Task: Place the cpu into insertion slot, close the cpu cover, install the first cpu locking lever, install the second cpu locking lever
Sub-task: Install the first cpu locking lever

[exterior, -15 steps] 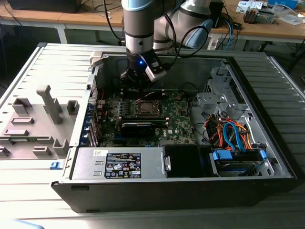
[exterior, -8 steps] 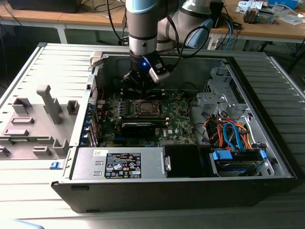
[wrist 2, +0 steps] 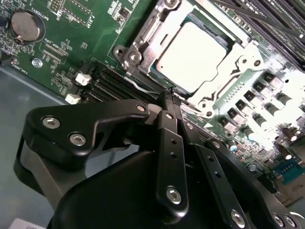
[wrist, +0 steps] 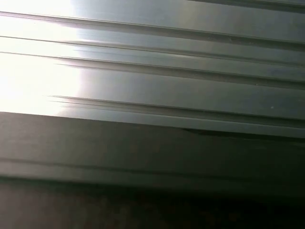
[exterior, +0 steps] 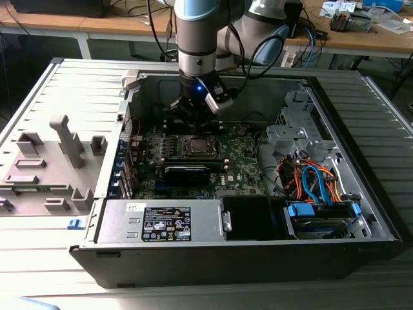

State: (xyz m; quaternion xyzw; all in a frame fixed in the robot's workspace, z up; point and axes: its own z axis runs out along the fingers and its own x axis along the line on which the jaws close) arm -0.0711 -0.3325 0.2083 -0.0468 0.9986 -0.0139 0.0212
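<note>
The cpu (wrist 2: 193,55), a silvery square chip, lies flat in the insertion slot on the green motherboard (exterior: 242,161); the slot's contact field is hidden beneath it. The cpu cover (wrist 2: 143,40), a metal frame with a square window, lies down around the chip. A thin wire locking lever (wrist 2: 143,87) runs along the socket's near edge. My gripper (wrist 2: 169,98) is shut, its black fingertips pressed together right at that lever's end beside the socket corner; it does not pinch the wire. In the exterior view the gripper (exterior: 193,117) hovers just behind the socket (exterior: 197,146).
The open case holds a power supply (exterior: 161,223) in front, a long black card (exterior: 187,173) near the socket, and a drive cage with orange and blue cables (exterior: 316,187) at the exterior view's right. Black memory slots (wrist 2: 267,14) flank the socket. A grey fixture (exterior: 51,161) lies outside.
</note>
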